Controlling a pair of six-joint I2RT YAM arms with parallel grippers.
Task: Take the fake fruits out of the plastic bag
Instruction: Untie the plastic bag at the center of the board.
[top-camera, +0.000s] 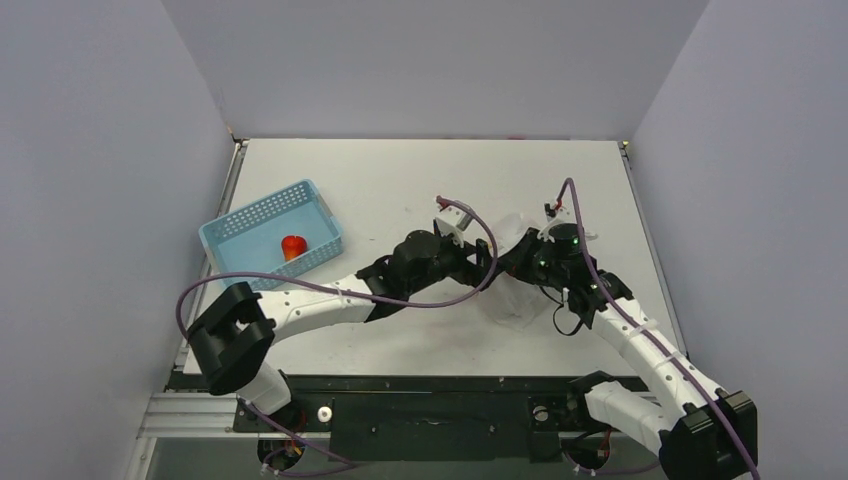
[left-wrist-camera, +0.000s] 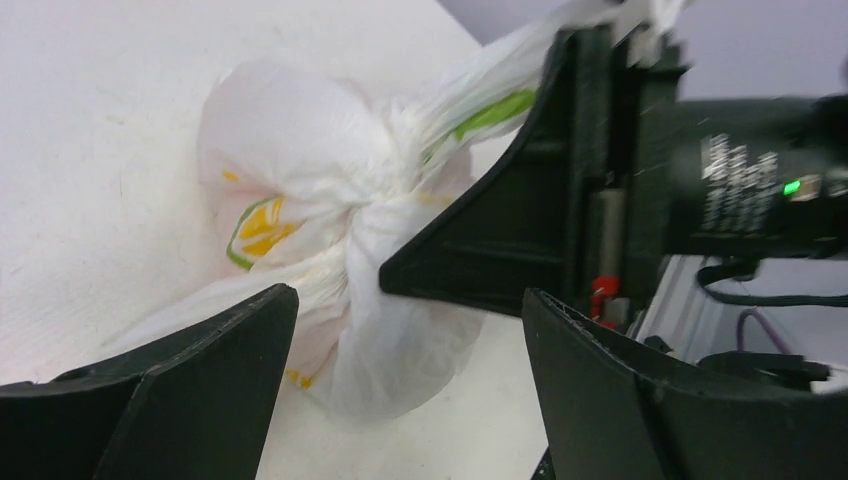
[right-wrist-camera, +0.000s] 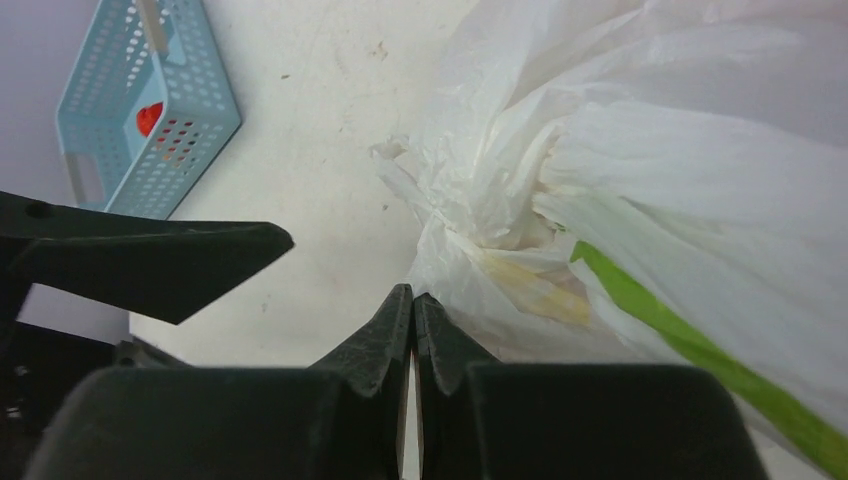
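Side by side, the left arm and the right arm wear white link shells between bulky black joint housings. A thin purple cable runs along each arm. Small green lights glow on the black wrist section of the right arm. Seen close from the left wrist, one black cylindrical motor carries rows of white lettering beside a green lamp. The left gripper and the right gripper both have matte black, wedge-shaped fingers tapering toward the tips.
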